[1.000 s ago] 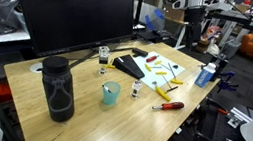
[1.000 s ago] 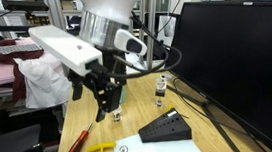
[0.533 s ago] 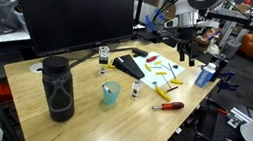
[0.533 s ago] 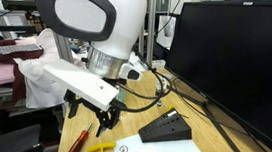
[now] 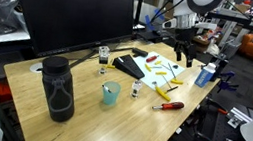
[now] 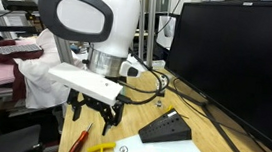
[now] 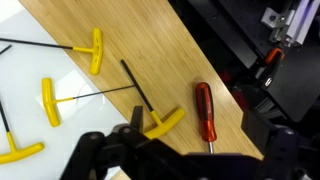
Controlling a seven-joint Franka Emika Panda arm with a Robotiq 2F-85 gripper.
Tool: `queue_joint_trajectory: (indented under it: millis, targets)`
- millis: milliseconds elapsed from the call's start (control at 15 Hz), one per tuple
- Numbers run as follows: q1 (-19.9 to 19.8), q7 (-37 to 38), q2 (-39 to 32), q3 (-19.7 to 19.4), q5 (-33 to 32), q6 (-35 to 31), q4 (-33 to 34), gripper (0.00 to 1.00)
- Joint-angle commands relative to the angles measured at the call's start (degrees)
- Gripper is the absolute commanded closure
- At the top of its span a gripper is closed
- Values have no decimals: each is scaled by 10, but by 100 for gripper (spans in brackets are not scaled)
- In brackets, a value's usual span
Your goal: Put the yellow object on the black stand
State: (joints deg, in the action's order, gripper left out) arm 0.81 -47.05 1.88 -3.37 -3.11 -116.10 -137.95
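Note:
Several yellow T-handled keys lie on and beside a white sheet (image 7: 40, 75). One slim yellow bar (image 7: 163, 122) lies on the bare wood next to a red-handled screwdriver (image 7: 203, 108); it also shows in an exterior view (image 6: 102, 149). Others lie on the sheet (image 7: 95, 50) (image 7: 48, 100). The black stand (image 5: 127, 66) (image 6: 166, 129) sits at the sheet's far side, out of the wrist view. My gripper (image 5: 182, 55) (image 6: 94, 120) (image 7: 185, 165) hangs open and empty above the sheet's edge, over the yellow bar and screwdriver.
A teal cup (image 5: 110, 93), a tall black cylinder (image 5: 58, 89), small bottles (image 5: 103, 57) (image 5: 136, 87) and a blue bottle (image 5: 205, 74) stand on the wooden table. A large black monitor (image 5: 70, 12) is behind. The table edge (image 7: 230, 70) runs just past the screwdriver.
The arm has swung in and come down over the white sheet and tools. Over the last half second it came down a little further. The gripper stays open and empty.

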Motion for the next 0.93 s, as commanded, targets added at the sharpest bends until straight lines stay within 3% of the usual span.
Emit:
queue_joint_trajectory:
  millis: [0,267,333,733,867]
  targets:
    - [8,-28,-17,23,-41,-75,-25,0]
    - [16,-65,-62,46,-89,-162,-49,0]
    - [15,-42,-51,48,-68,-130,-45,0]
    - [14,-40,-57,51,-70,-136,-44,0]
    - [13,-53,-63,52,-60,-168,-45,0]
